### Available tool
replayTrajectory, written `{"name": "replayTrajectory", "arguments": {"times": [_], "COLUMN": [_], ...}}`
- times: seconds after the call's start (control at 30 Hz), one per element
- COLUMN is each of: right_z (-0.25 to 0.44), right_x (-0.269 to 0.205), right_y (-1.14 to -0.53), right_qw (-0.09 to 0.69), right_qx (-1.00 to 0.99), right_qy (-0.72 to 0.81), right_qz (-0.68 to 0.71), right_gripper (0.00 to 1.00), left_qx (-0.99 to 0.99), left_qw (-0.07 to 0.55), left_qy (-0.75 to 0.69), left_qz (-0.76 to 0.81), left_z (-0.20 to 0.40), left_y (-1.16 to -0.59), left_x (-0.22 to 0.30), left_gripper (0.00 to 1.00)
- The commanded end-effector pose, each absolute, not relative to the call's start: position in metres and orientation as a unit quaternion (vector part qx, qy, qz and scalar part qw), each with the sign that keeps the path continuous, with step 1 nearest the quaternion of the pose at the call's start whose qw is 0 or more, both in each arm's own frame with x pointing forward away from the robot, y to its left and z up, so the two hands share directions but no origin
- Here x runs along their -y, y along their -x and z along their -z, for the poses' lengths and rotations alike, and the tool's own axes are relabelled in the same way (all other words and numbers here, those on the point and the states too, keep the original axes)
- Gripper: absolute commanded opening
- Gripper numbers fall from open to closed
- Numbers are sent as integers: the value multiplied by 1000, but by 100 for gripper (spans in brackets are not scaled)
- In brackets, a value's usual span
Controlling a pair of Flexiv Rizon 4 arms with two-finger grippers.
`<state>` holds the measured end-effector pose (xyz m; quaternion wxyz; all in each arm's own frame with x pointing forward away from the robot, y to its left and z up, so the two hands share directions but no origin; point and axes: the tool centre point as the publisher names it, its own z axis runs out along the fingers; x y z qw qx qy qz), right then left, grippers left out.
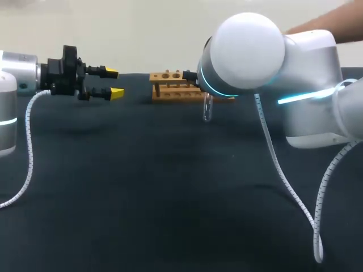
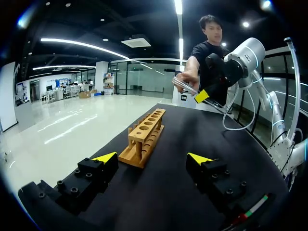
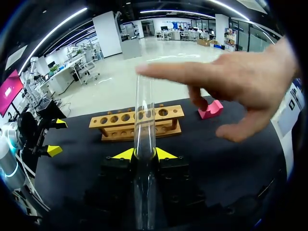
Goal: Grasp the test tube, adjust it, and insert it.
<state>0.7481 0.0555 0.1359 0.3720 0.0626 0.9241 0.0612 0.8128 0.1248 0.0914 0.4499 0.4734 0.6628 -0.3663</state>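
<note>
Seen from the head view, the wooden rack (image 1: pixel 170 85) stood at twelve o'clock on the black table (image 1: pixel 170 187), close to the far edge. From there the dark cloth ran toward six o'clock, crossed only by the left arm's white cable (image 1: pixel 27 153) near eight o'clock and the right arm's cable (image 1: pixel 283 181) near four.

The left gripper (image 1: pixel 113 82) hung at ten o'clock, well apart from the rack, its yellow-tipped fingers spread with nothing between them. Its own wrist view showed the same wide gap (image 2: pixel 151 158), with the rack (image 2: pixel 144 139) lying end-on just ahead at twelve o'clock.

The right arm (image 1: pixel 249 51) came in from three o'clock, and its bulky joint hid its claw from the head view. Only the rounded end of the test tube (image 1: pixel 207 110) showed, hanging below the joint just in front of the rack's right end.

The right wrist view filled that in. The right gripper (image 3: pixel 144 154) was clamped on the test tube (image 3: pixel 144 110), a fingertip on each side of the glass, and the tube pointed out along the fingers across the rack (image 3: pixel 137 122). A person's hand (image 3: pixel 240 82) reached over the table from two o'clock, its forefinger meeting the tube's far end. A small pink object (image 3: pixel 210 109) lay beside the rack's right end, seen from this view alone. The left gripper (image 3: pixel 55 137) showed off at nine o'clock.

From the left wrist, the hand (image 2: pixel 185 76) met the tube (image 2: pixel 183 86) beyond the rack's far end.
</note>
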Motion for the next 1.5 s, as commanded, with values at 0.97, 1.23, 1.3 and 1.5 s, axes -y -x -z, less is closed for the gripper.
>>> {"name": "replayTrajectory", "arguments": {"times": [0.97, 1.23, 1.3, 1.5], "right_z": [-90, -77, -73, -62], "right_x": [-67, -63, -61, -57], "right_y": [-803, -813, -816, -824], "right_qw": [353, 348, 346, 336], "right_qx": [-936, -938, -938, -942], "right_qy": [7, 11, 13, 14], "right_qz": [9, 5, 5, 1], "right_gripper": [0, 0, 0, 0], "left_qx": [-662, -662, -662, -662], "left_qw": [453, 453, 453, 453], "left_qy": [-473, -473, -473, -473], "left_qz": [365, 365, 365, 365], "left_z": [-90, -90, -90, -90], "left_y": [-811, -811, -811, -811], "left_x": [-125, -125, -125, -125], "left_gripper": [100, 100, 100, 100]}}
